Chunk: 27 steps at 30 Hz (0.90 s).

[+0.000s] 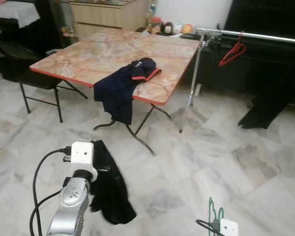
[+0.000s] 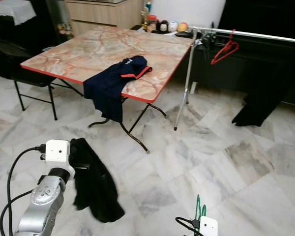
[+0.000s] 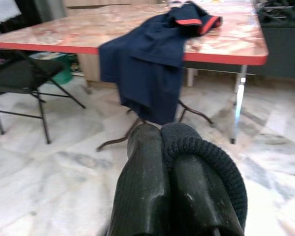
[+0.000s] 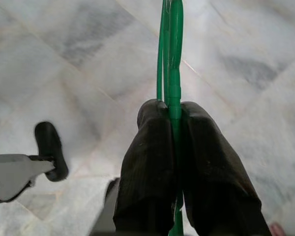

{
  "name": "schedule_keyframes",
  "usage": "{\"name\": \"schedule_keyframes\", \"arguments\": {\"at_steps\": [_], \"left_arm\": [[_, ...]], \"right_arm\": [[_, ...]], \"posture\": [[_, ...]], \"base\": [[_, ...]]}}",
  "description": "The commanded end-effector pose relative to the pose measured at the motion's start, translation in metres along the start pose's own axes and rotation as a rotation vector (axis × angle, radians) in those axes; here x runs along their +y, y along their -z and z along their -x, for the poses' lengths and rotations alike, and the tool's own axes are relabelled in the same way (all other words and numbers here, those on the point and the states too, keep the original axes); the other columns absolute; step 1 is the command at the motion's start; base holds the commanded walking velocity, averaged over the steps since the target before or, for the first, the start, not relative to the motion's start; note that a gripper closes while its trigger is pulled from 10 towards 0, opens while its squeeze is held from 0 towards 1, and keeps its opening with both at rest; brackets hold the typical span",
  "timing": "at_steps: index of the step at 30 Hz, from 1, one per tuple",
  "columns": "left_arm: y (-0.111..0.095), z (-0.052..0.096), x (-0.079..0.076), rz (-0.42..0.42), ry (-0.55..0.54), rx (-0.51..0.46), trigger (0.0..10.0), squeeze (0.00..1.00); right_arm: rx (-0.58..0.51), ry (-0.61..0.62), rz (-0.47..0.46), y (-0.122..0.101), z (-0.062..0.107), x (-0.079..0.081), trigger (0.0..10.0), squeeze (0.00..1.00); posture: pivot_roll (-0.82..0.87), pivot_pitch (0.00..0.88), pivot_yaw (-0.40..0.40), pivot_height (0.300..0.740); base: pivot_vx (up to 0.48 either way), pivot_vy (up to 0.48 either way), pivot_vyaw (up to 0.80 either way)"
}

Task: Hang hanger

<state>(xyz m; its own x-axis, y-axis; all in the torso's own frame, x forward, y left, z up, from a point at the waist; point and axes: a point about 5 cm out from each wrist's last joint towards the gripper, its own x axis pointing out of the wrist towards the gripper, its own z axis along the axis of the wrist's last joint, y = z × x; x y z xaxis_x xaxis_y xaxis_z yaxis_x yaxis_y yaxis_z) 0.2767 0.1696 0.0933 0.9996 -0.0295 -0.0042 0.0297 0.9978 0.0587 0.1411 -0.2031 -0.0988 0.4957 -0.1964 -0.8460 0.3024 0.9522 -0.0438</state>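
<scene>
My right gripper (image 4: pixel 169 110) is shut on a thin green hanger (image 4: pixel 171 59), held low at my right over the floor; the green hanger (image 1: pixel 214 212) shows as a tip in the left eye view. My left gripper (image 3: pixel 161 135) is shut on a black garment (image 1: pixel 109 189) that hangs from it down toward the floor. A silver clothes rail (image 1: pixel 250 36) on a thin stand (image 1: pixel 190 93) stands ahead on the right, past the table, with a red hanger (image 1: pixel 233 53) on it.
A marble-patterned folding table (image 1: pixel 103 51) with a red edge stands ahead, a navy shirt (image 1: pixel 124 88) draped over its near edge. A black folding chair (image 1: pixel 27 73) is on the left. Dark cloth (image 1: pixel 273 96) hangs below the rail at the right. Marble floor lies between.
</scene>
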Motion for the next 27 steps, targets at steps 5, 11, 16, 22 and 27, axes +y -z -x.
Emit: {"name": "schedule_keyframes", "arguments": {"at_steps": [5, 11, 16, 22, 27], "left_arm": [[-0.0051, 0.0006, -0.0016, 0.013, 0.005, -0.013, 10.0, 0.0], [-0.0056, -0.0001, -0.0029, 0.018, 0.007, -0.015, 10.0, 0.0], [-0.0054, 0.0, -0.0024, 0.016, 0.006, -0.012, 10.0, 0.0], [-0.0074, -0.0016, -0.0025, 0.021, 0.006, -0.02, 10.0, 0.0], [-0.0079, -0.0015, -0.0027, 0.022, 0.008, -0.021, 10.0, 0.0]], "right_arm": [[-0.002, 0.006, -0.011, -0.0004, -0.0001, -0.0012, 10.0, 0.0], [-0.002, 0.013, -0.014, -0.0004, 0.0, -0.0023, 10.0, 0.0], [0.006, 0.022, -0.033, 0.001, 0.0001, -0.0025, 10.0, 0.0], [0.0, 0.033, -0.041, -0.0001, 0.0, -0.0032, 10.0, 0.0], [-0.009, 0.028, -0.03, -0.0007, 0.0001, -0.0022, 10.0, 0.0]], "posture": [[0.13, 0.0, -0.032, 0.74], [0.13, 0.0, -0.032, 0.74], [0.13, 0.0, -0.034, 0.74], [0.13, 0.0, -0.032, 0.74], [0.13, 0.0, -0.031, 0.74]], "base": [[0.0, 0.052, 0.0], [0.0, 0.274, 0.0], [0.0, 0.272, 0.0], [0.0, 0.272, -0.53], [0.0, 0.274, 0.0]]}}
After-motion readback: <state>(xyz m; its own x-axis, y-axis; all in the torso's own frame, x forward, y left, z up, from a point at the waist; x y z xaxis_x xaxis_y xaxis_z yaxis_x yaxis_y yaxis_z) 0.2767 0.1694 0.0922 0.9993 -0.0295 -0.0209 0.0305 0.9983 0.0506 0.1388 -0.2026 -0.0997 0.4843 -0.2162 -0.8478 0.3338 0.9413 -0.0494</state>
